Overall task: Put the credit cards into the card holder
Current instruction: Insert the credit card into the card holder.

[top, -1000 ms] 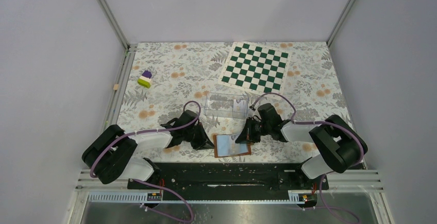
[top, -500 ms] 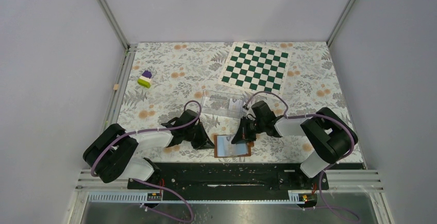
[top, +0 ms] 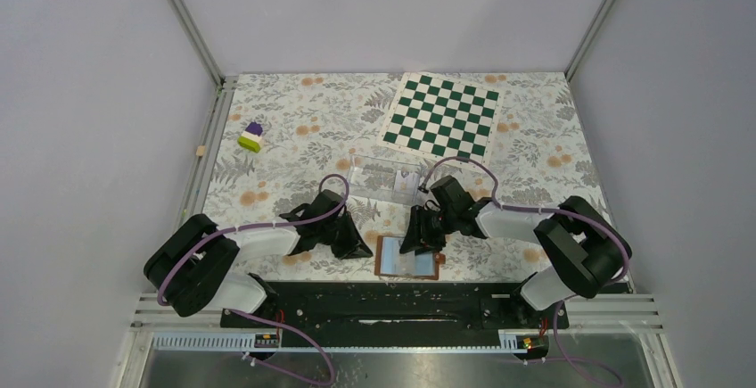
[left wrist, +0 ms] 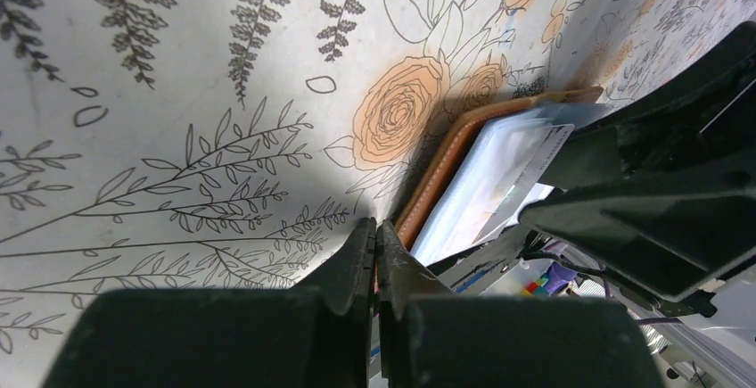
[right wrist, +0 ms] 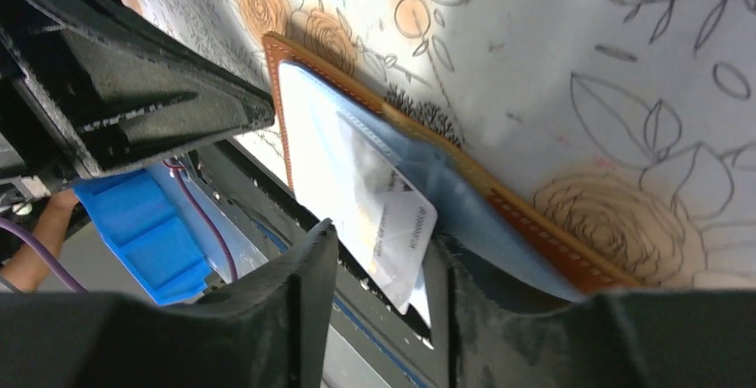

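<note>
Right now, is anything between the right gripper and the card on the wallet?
Nothing visible: the credit card lies on the open card holder, directly between the parted fingers of the right gripper.

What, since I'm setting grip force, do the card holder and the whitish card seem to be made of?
The card holder looks like leather or an imitation: matte tan with a stitched edge. Its inner sleeves are pale bluish, see-through plastic. The card is probably thin plastic: whitish, slightly glossy, flat and stiff, with small print.
</note>
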Controlling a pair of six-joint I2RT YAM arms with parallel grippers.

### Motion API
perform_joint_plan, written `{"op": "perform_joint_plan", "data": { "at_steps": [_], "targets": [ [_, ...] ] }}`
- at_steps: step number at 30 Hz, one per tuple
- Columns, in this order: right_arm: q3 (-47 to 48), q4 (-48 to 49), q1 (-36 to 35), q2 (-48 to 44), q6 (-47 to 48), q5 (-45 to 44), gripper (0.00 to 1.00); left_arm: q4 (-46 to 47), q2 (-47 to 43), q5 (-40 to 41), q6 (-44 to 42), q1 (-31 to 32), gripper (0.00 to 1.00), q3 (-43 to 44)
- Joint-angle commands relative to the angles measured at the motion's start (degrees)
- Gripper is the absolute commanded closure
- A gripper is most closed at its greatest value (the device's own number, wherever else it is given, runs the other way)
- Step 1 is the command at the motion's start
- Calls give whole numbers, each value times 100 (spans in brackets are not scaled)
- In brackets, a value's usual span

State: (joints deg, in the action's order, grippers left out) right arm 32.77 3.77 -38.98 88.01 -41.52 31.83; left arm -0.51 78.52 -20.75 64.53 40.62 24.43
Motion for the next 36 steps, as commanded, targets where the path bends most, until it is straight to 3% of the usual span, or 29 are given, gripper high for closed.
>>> {"op": "perform_joint_plan", "data": {
  "at_steps": [1,5,12,19,30,36],
  "targets": [
    [153,-1321,-111,-283,388,-859,48,-71,76,196,-33,39,100,106],
    [270,-1567,-241,-299,413,-999,42,-72,36,196,8,84,100,114],
    [649,-1903,-487,2,407,-1075,44,-116,-29,337,238,435,100,265],
    [826,-1327,-750,478,-129,-478,46,-103,78,496,520,757,100,445],
    [869,-946,-1038,423,-680,2,41,329,215,425,786,968,100,612],
    [1255,-2023,-1037,247,-62,-612,34,219,-10,577,815,993,100,493]
  ]
}}
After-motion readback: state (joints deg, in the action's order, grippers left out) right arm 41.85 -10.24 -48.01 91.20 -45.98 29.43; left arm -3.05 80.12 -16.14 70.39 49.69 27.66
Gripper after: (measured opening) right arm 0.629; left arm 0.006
